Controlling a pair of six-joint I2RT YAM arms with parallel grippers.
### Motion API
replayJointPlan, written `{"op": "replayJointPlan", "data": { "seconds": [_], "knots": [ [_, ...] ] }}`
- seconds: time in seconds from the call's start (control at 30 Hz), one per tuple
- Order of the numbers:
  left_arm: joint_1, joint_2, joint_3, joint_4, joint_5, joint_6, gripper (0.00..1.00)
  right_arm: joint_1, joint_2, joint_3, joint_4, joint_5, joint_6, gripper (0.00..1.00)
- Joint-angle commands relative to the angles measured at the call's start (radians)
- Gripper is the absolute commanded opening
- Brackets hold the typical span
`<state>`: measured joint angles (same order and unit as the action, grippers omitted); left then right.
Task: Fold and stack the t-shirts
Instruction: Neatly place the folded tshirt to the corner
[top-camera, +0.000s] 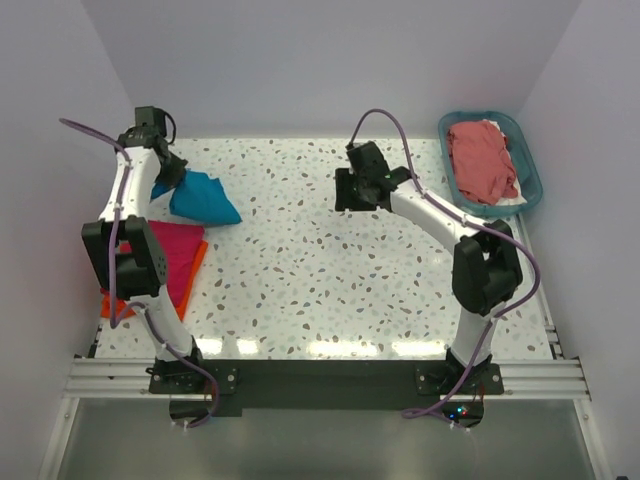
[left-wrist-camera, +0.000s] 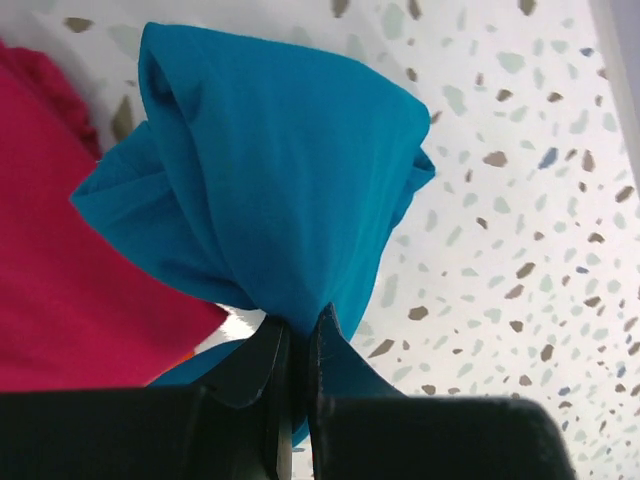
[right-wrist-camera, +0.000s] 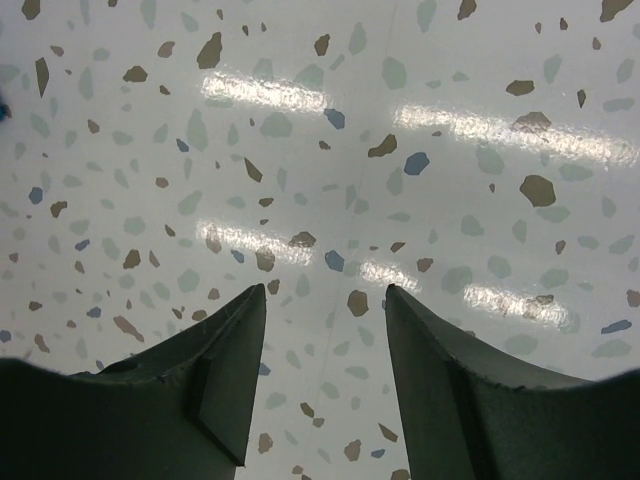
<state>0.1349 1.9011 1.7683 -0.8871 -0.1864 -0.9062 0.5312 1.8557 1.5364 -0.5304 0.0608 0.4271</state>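
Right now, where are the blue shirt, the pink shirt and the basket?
Teal t-shirt (left-wrist-camera: 280, 180): left wrist view, middle of the bunched cloth.
Pink t-shirt (top-camera: 182, 245): top view, its flat visible part.
Basket (top-camera: 531, 175): top view, its right rim.

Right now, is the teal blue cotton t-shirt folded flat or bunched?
Bunched: the teal blue cotton t-shirt gathers into a lumpy cone pinched by the shut left gripper.

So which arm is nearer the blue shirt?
Left. The left arm has its jaws shut on the blue shirt; the right arm hangs, jaws open, over the table, far right of it.
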Motion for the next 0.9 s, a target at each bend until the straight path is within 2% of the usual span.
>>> {"op": "replayJointPlan", "data": {
  "seconds": [0.0, 0.37, 0.87],
  "knots": [
    [0.040, -0.066, 0.042, -0.101, -0.051, -0.011, 0.00, 0.013, -0.062, 0.004, 0.012, 0.002, 0.007, 0.54],
    [0.133, -0.172, 0.011, -0.127, -0.068, 0.016, 0.00, 0.041, -0.075, 0.007, 0.006, 0.002, 0.009, 0.54],
    [0.172, -0.277, -0.056, -0.116, -0.067, 0.044, 0.00, 0.064, -0.113, -0.001, -0.014, 0.022, 0.004, 0.52]
  ]
}}
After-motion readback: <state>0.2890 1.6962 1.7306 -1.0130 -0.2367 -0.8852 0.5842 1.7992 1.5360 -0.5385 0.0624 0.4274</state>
